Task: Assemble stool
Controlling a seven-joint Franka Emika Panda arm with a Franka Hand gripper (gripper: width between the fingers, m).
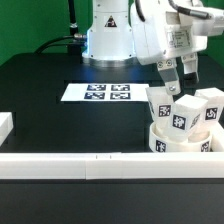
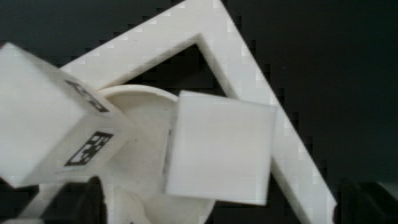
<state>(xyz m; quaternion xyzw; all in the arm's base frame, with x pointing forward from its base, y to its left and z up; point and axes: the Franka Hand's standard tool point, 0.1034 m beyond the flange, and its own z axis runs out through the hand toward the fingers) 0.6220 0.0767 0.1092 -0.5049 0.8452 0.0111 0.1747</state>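
— So, where is the stool right now?
— Its round seat (image 1: 180,139) sits on the black worktop (image 1: 50,90) at the exterior view's right, tucked into the corner of the white border rails (image 1: 90,160). Three blocky legs stand up from it: one (image 1: 161,102) toward the exterior view's left, one (image 1: 185,116) in front, one (image 1: 209,106) toward the right.
— And the arm?
— The gripper (image 1: 178,80) hangs just above the legs, jaws apart, clamped on nothing.
— Anything else?
— The marker board (image 1: 98,92) lies flat, well apart from the seat. In the wrist view, two tagged legs (image 2: 54,115) (image 2: 222,145) fill the foreground.
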